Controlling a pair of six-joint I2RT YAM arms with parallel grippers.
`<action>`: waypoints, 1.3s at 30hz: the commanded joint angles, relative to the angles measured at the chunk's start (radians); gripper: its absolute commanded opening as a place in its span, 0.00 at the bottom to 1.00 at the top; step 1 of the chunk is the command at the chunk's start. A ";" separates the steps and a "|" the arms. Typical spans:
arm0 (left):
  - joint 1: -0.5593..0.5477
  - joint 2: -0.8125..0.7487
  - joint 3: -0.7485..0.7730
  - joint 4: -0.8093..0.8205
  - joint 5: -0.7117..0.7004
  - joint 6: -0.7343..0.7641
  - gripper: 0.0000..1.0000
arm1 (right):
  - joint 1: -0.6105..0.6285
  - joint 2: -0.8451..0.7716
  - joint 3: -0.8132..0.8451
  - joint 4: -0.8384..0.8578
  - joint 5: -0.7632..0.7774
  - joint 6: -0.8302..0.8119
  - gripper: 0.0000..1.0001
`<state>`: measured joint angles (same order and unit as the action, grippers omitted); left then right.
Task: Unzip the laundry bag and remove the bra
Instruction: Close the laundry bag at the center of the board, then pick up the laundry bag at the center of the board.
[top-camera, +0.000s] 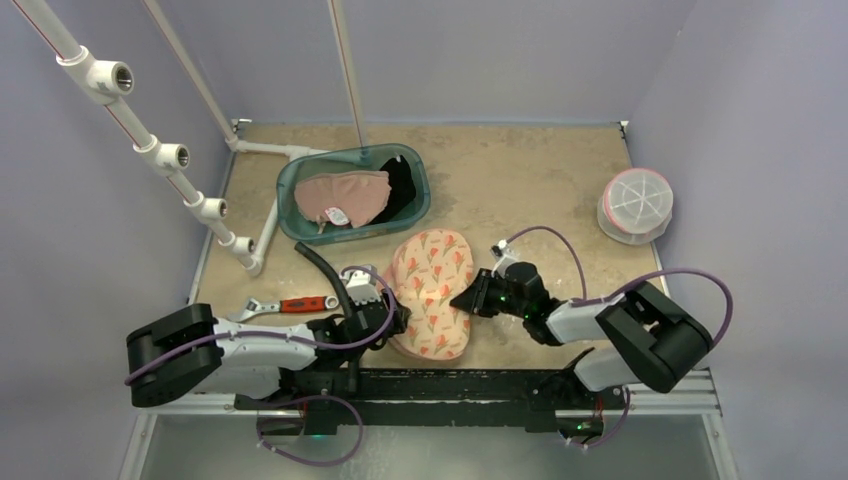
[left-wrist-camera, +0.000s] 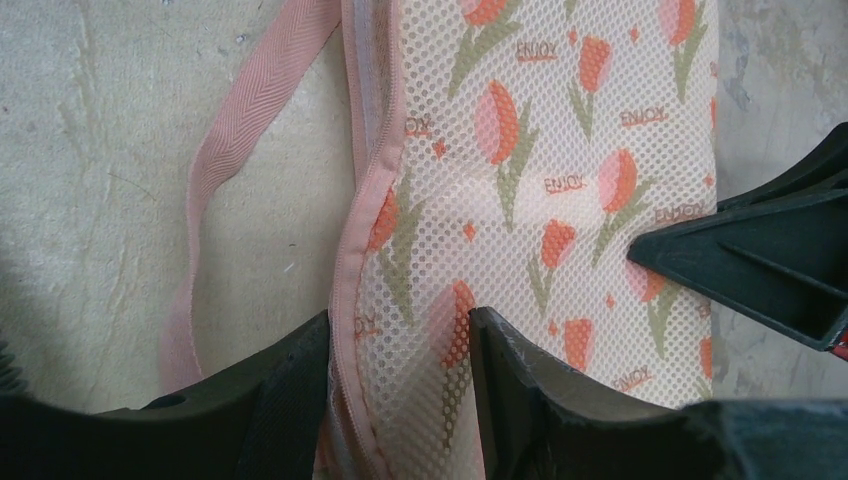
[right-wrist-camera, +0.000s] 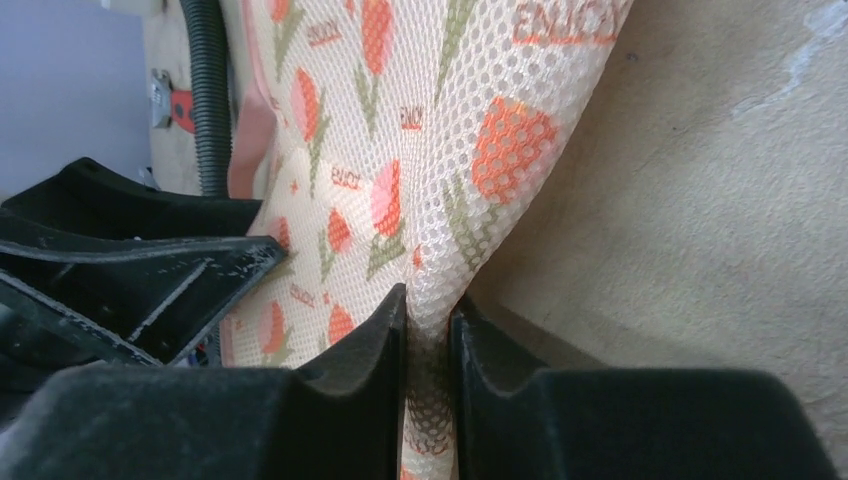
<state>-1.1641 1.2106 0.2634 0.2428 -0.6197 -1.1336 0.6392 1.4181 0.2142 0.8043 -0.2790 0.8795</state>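
The laundry bag lies near the table's front edge, long axis running front to back, between both arms: right gripper pinches its right edge, left gripper straddles the zipper seam.

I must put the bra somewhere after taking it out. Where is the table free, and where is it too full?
Free: the bare table between the teal basket and the white round container. Crowded: the near-left, where the laundry bag, wrench, black hose and both hands meet.

Overhead view, two close wrist views of laundry bag
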 joint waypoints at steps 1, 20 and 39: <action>0.003 -0.054 0.002 -0.080 0.034 0.011 0.50 | -0.001 -0.095 0.002 -0.050 -0.011 0.012 0.14; 0.003 -0.480 0.095 -0.501 -0.064 0.035 0.53 | -0.258 -0.354 0.544 -0.654 0.310 -0.177 0.00; 0.000 -0.372 0.062 -0.379 0.035 0.003 0.53 | -0.477 0.475 0.904 -0.186 0.281 -0.089 0.00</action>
<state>-1.1645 0.8291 0.3592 -0.1940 -0.6285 -1.0973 0.1909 1.7679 1.1603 0.4965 0.0349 0.7116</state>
